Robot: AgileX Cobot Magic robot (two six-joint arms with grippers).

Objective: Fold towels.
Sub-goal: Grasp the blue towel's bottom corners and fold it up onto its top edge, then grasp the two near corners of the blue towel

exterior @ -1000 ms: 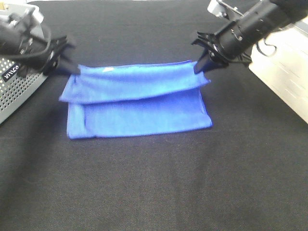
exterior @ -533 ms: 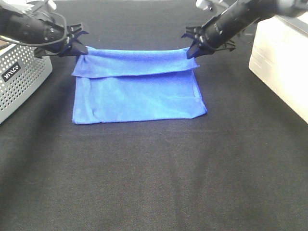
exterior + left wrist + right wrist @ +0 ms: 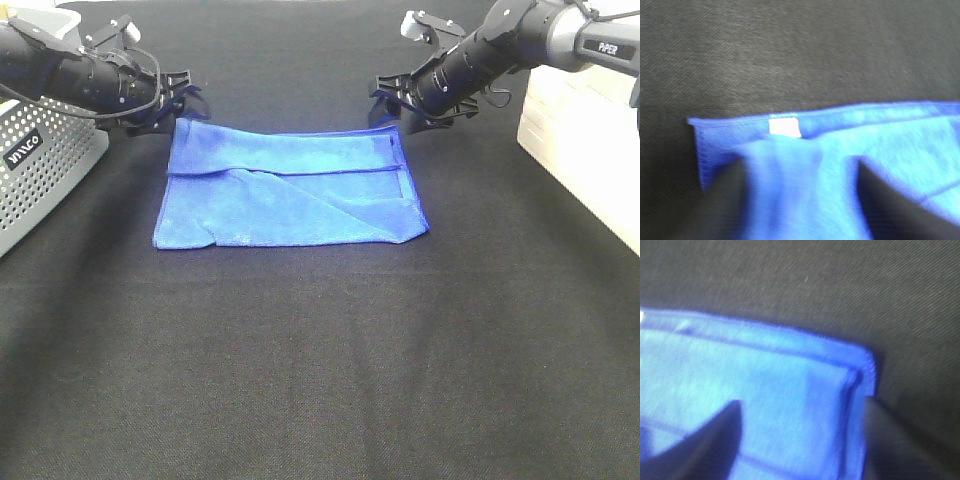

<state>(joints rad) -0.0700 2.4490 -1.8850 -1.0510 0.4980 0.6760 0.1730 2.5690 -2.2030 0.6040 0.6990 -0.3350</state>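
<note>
Blue towel (image 3: 290,195) (flat) between end effectors (image 3: 186,102) (image 3: 390,100)

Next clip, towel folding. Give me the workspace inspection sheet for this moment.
Surface: black woven cloth tabletop, flat, no spills seen.
Job's things: bright blue rectangular microfiber towel lying folded, far edge doubled over as a band, diagonal crease across the near layer; small white tag at its far left corner.
Clutter: grey perforated basket at the left edge, apart from the towel.
Grippers: left claw and right claw both open, at the towel's far corners.
Cables: black cable looped behind the left claw, off the towel.
Surroundings: pale box-like unit at the right edge.
</note>
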